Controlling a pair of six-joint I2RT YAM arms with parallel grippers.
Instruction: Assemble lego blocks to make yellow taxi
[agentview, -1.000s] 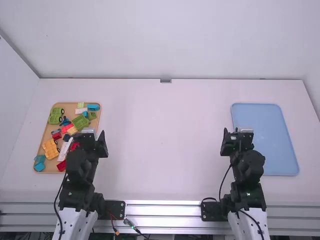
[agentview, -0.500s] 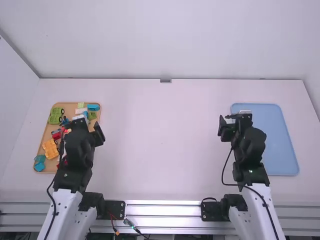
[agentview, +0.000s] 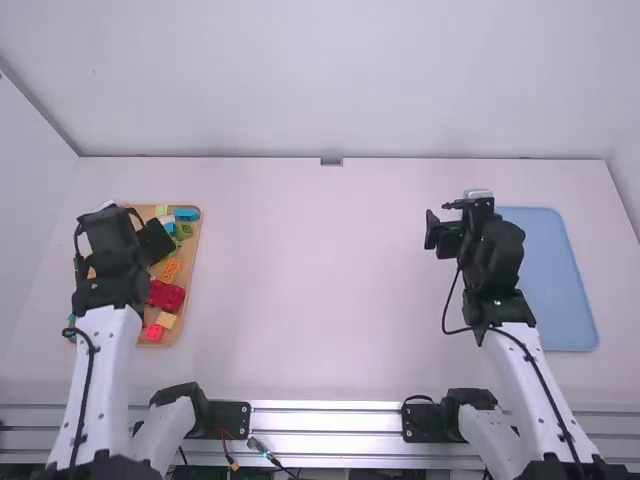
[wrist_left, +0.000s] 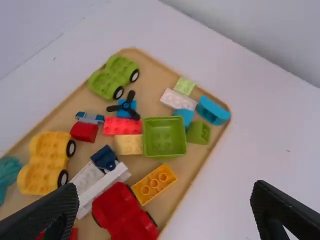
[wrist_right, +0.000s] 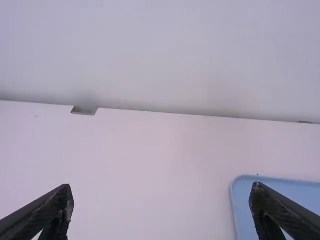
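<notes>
**Yellow wheeled base (wrist_left: 47, 162) seen on wooden tray (wrist_left: 150, 70), both hands spread**

The left hand (agentview: 118, 223) was held above the tray, its two fingers parted wide. The right hand (agentview: 470, 215) was likewise spread, near the smooth blue tray (agentview: 545, 280) on the white worktop (agentview: 330, 280). Three wheeled bases were counted on the wooden tray: the yellow one, with two black wheels visible, a green one (wrist_left: 112, 77) and a red one (wrist_left: 122, 212). Among the glossy plastic pieces were seen one studded orange block (wrist_left: 154, 184), one pale yellow block (wrist_left: 128, 144), one square, hollow green box (wrist_left: 165, 136) and one three-bladed black propeller (wrist_left: 125, 105).
</notes>
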